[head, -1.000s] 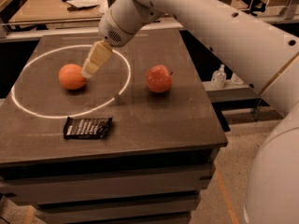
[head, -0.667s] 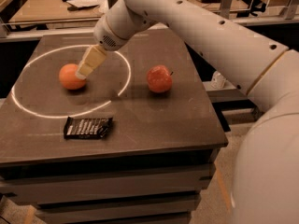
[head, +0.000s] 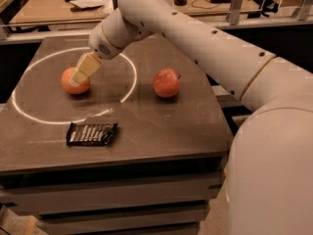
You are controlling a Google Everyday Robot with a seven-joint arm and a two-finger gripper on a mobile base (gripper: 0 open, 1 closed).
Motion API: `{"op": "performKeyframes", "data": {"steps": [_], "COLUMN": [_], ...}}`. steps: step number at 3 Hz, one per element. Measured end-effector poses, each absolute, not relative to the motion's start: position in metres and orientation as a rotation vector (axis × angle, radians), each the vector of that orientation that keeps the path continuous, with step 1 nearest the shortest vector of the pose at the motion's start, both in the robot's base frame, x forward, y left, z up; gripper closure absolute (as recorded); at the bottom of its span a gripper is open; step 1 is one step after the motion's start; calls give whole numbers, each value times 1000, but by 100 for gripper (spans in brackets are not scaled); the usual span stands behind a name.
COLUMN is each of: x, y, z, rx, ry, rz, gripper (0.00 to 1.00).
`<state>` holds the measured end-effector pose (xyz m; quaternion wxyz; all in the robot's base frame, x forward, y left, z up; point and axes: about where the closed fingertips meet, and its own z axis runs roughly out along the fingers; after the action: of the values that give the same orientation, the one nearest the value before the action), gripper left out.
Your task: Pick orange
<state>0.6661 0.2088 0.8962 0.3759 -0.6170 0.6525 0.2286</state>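
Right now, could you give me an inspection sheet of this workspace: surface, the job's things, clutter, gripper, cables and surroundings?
Surface: dark table with a white circle marked on it.
Job's things: orange on the table, inside the circle, near its middle.
Clutter: red apple outside the circle, to its right; black packet just outside the circle's front arc.
Grippers: gripper down at the orange, over its upper side, seemingly touching it.
Cables: a thin dark one on the desk behind.
Surroundings: white arm reaching in from the right; wooden desk behind, with small items on it.
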Motion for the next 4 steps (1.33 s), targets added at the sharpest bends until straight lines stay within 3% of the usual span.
{"op": "performKeyframes", "data": {"steps": [2, 4], "x": [653, 645], "y": [228, 235], "z": [882, 860], "rx": [-1645, -1714], "ry": [1731, 1810], "rz": [643, 700], "gripper": [3, 50]}}
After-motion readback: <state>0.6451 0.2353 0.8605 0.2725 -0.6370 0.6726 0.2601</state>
